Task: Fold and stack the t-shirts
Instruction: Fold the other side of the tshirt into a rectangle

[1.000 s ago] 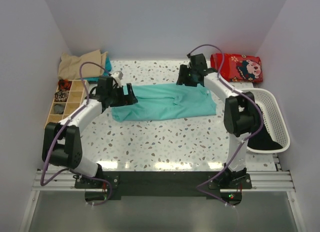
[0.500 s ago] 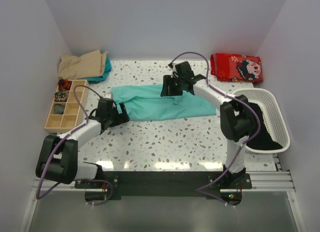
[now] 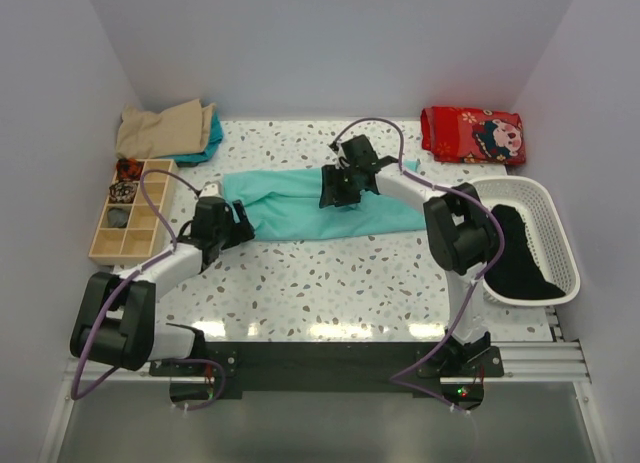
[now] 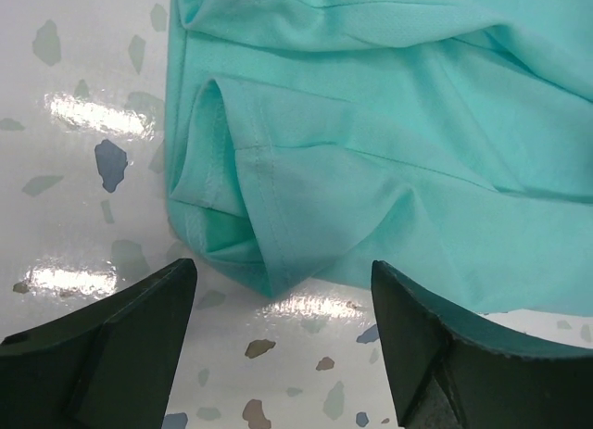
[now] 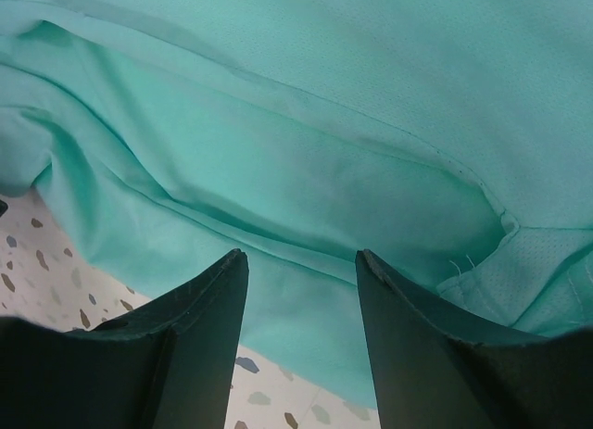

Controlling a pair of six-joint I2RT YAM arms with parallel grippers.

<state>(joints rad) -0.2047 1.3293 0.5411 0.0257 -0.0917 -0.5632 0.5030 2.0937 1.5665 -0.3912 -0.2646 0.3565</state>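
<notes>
Folding of the teal t-shirt (image 3: 330, 208) is in hand; stacking is already begun. The garment lies as a long band across the middle of the table (image 3: 330, 283). The left gripper (image 3: 238, 228) stands at its near left corner, jaws released, hem just ahead. The right gripper (image 3: 336, 195) hangs over the band's middle, jaws apart, nothing pinched. Next move, as judged: close both jaws on fabric edges, then lift evenly.
</notes>
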